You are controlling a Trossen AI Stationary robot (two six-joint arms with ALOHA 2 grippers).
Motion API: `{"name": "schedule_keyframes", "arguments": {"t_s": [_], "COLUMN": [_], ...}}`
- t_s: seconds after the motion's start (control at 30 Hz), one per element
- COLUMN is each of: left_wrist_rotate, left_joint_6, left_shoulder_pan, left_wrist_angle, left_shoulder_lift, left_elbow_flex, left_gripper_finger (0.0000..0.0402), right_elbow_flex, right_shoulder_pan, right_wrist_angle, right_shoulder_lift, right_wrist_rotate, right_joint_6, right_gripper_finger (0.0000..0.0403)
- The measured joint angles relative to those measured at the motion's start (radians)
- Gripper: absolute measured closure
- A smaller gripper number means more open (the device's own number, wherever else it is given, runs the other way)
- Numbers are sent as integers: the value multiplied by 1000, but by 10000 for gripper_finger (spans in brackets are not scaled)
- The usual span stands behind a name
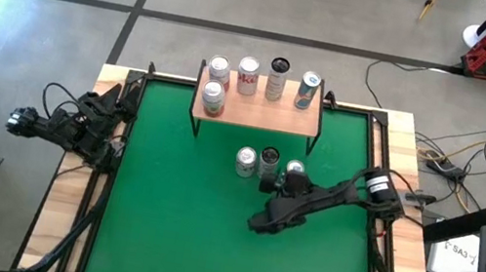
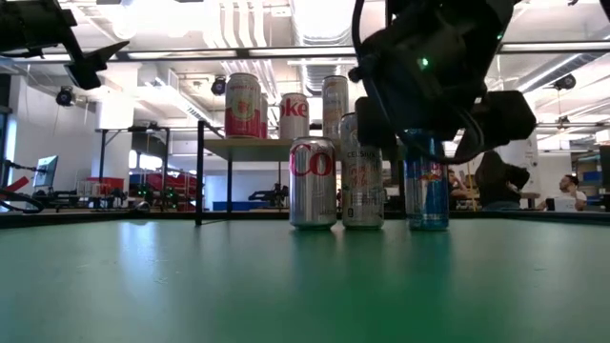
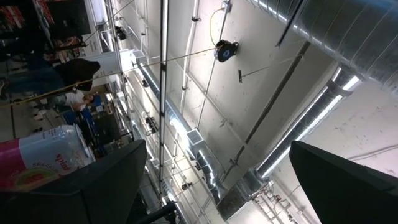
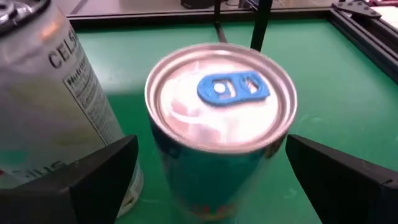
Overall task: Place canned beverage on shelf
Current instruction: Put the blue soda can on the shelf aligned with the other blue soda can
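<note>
Now, from the high view you see the right gripper (image 1: 285, 191) reaching in over the green mat (image 1: 171, 213) to the row of three cans in front of the shelf (image 1: 257, 109); its fingers sit at the blue can (image 1: 294, 170), the rightmost of the row, with the dark-topped can (image 1: 270, 156) just beside that and the silver Coke can (image 1: 246, 161) on the far side of it; the shelf already carries five cans, well beyond the fingertips; the left gripper (image 1: 100, 112) waits folded at the table's left edge.

In the low view the right gripper (image 2: 426, 124) hangs over the blue can (image 2: 426, 181), its dark bulk covering the can's top; the tall silver can (image 2: 361, 171) and the Coke can (image 2: 313, 181) stand just beside, all upright on the mat; the shelf (image 2: 250, 145) rises behind them.

In the left wrist view your left fingers (image 3: 106, 180) stand wide apart, pointing at the ceiling, nothing between them; a pink can (image 3: 43, 155) shows past one finger.

In the right wrist view the right fingers (image 4: 93, 174) are spread wide, one on each side of the blue can (image 4: 221, 106) with its blue tab; you can see gaps on both sides, so neither pad touches it; the silver can (image 4: 50, 93) stands just outside one finger.
</note>
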Motion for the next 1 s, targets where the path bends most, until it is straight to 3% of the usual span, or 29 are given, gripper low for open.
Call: {"name": "schedule_keyframes", "arguments": {"t_s": [0.23,0.53,0.73,1.0], "left_wrist_rotate": [0,0,0,0], "left_joint_6": [0,0,0,0], "left_shoulder_pan": [0,0,0,0], "left_wrist_angle": [0,0,0,0], "left_shoulder_lift": [0,0,0,0], "left_elbow_flex": [0,0,0,0], "left_gripper_finger": [22,22,22,22], "right_elbow_flex": [0,0,34,46], "right_shoulder_pan": [1,-13,-3,13], "right_wrist_angle": [-4,-5,-46,-80], "right_shoulder_lift": [-1,-5,-54,-227], "right_wrist_rotate": [0,-10,-137,-128], "right_joint_6": [13,14,14,-20], "right_gripper_finger": [37,197,198,198]}}
